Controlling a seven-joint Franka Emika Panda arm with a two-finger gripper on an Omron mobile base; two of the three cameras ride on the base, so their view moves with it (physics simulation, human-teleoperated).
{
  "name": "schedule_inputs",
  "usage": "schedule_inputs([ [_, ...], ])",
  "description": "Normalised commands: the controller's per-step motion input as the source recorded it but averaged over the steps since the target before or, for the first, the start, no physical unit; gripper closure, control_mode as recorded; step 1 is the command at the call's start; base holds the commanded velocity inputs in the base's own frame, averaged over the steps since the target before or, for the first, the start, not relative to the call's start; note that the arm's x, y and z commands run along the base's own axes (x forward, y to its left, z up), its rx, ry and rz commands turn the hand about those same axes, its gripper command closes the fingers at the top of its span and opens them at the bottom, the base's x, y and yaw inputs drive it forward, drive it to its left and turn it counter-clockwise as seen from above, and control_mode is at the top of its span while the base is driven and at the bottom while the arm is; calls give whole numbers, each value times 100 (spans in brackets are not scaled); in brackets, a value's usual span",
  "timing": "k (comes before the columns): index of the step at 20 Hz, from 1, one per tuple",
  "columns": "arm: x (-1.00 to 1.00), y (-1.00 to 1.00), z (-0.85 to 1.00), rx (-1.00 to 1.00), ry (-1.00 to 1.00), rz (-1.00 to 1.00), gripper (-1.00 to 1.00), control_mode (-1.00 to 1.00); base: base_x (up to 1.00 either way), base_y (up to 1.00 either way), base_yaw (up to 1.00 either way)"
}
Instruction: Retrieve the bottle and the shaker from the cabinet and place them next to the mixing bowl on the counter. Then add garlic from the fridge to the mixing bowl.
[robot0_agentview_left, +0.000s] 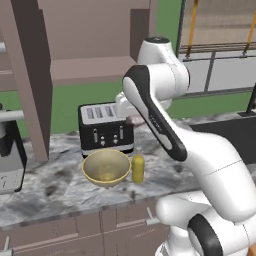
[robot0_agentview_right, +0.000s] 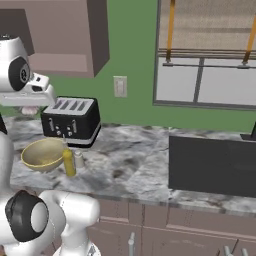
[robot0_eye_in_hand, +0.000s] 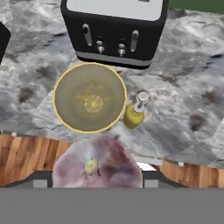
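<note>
A pinkish garlic bulb (robot0_eye_in_hand: 98, 168) fills the near foreground, gripped between the fingers. The yellow bowl (robot0_eye_in_hand: 89, 97) lies just ahead of and below it on the grey surface (robot0_eye_in_hand: 183, 87), bottle (robot0_eye_in_hand: 134, 114) and shaker (robot0_eye_in_hand: 142, 97) beside its rim.

Veined grey stone counter (robot0_eye_in_hand: 183, 65), polished. Beside bowl (robot0_eye_in_hand: 89, 97), matt tan like glazed clay: glossy black toaster (robot0_eye_in_hand: 114, 30), brushed-metal top; smooth yellow bottle (robot0_eye_in_hand: 134, 114).

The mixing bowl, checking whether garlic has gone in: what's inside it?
The mixing bowl looks empty, its bare tan bottom showing. The garlic is above the counter's edge, in the gripper, short of the rim.
</note>
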Motion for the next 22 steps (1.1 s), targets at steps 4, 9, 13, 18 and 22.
schedule_inputs([
  [4, 33, 7, -44, 6, 0, 0, 100, -100, 0, 0, 0],
  [9, 22, 38, -56, 0, -1, -1, 100, -100, 0, 0, 0],
  [13, 21, 42, -34, -6, 12, -13, 100, -100, 0, 0, 0],
  [18, 32, 24, -29, -5, 19, -30, 100, -100, 0, 0, 0],
  [22, 44, 16, -29, 0, 12, -43, 100, -100, 0, 0, 0],
])
